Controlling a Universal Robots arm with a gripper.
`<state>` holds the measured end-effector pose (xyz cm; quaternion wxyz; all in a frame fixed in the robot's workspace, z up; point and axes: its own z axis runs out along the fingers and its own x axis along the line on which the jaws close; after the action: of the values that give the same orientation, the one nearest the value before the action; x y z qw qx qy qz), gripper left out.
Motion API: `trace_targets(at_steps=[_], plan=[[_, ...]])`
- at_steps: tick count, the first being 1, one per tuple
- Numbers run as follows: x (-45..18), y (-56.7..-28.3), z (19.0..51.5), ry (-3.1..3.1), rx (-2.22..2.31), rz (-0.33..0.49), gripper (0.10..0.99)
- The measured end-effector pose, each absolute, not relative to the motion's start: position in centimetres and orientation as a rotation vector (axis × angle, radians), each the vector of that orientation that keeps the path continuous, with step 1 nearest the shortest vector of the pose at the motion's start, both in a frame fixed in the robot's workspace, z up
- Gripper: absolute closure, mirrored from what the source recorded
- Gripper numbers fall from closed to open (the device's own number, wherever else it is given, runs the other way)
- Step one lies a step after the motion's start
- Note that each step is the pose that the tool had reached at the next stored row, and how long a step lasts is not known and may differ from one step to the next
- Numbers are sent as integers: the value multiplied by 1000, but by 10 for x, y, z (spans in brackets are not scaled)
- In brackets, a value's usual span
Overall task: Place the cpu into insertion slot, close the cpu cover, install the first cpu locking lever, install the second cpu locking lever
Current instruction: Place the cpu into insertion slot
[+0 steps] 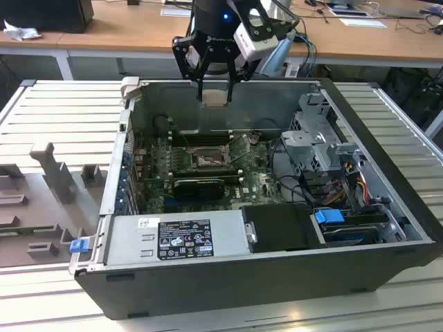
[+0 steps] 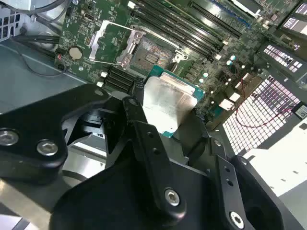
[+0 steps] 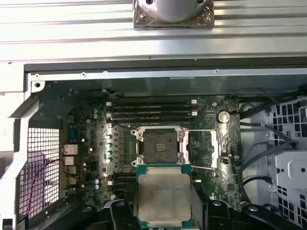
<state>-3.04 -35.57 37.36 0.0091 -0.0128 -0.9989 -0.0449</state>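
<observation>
above the open case [image 1: 228, 280], fingers [image 2: 139, 115] grip cpu [image 3: 164, 199].

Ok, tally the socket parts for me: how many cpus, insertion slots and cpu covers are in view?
cpu: 1, gripped in the hand
insertion slot: 1, empty
cpu cover: 1, swung open
Total: 3

I'm working in an electronics lab: wooden desks [image 1: 104, 36] with papers [image 1: 363, 22] stand beyond the pincer [image 1: 215, 95], an open computer case [image 1: 263, 278] below it on a ribbed metal bench [image 1: 69, 104].
</observation>
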Motion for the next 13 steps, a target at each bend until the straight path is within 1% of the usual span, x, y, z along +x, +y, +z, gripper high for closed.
trace_targets(at_steps=[13], plan=[[-31, -356, 374, -3120, -107, -141, 553]])
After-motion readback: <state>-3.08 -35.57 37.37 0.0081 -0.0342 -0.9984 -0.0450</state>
